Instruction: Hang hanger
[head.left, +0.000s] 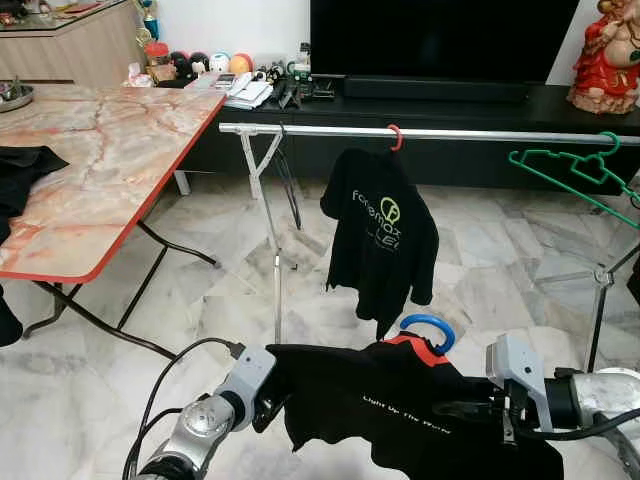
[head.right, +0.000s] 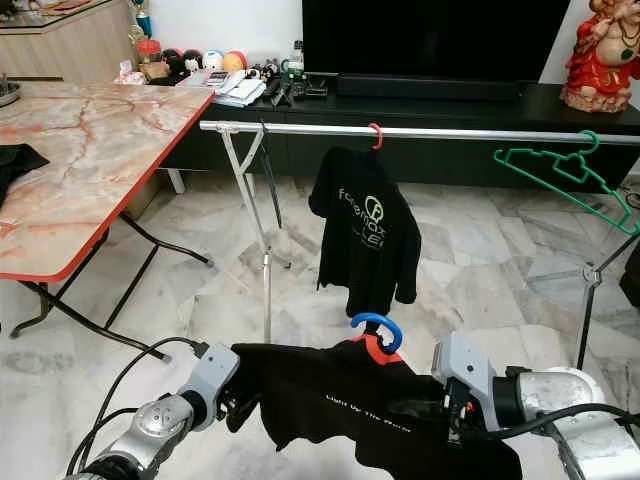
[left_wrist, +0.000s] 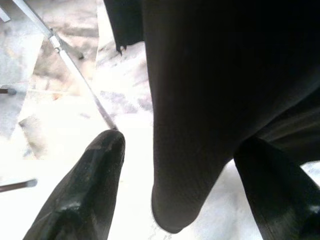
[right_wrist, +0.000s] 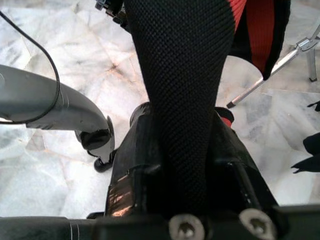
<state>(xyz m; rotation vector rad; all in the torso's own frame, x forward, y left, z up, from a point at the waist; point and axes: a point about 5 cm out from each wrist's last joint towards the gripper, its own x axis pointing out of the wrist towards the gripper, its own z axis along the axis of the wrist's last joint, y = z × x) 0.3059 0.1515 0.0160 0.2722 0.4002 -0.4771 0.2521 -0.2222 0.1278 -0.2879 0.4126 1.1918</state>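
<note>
I carry the black shirt (head.left: 400, 405) on its blue-hooked hanger (head.left: 428, 332) between my two hands, low in front of me. My right hand (right_wrist: 182, 165) is clamped shut on a fold of the shirt's cloth. My left hand (head.left: 262, 400) is at the shirt's other shoulder; seen from its wrist, its fingers (left_wrist: 85, 185) stand apart with the cloth hanging between them, so I judge it loose, supporting rather than gripping.

The rail (head.left: 420, 131) runs across well ahead of and above both hands. To do this well, I think I should lift both hands evenly so the hook stays upright, bring it over the bare stretch of rail, between the shirt already hung (head.left: 382, 240) and the green hanger (head.left: 575, 170), then lower until the hook seats before letting go. Uneven lifting could tip the hook sideways.

Counting: two black shirts on hangers, one in my hands, one hung by a red hook (head.left: 395, 135); one empty green hanger on the rail; one rail; one desk (head.left: 100, 170) off beyond my left hand.
</note>
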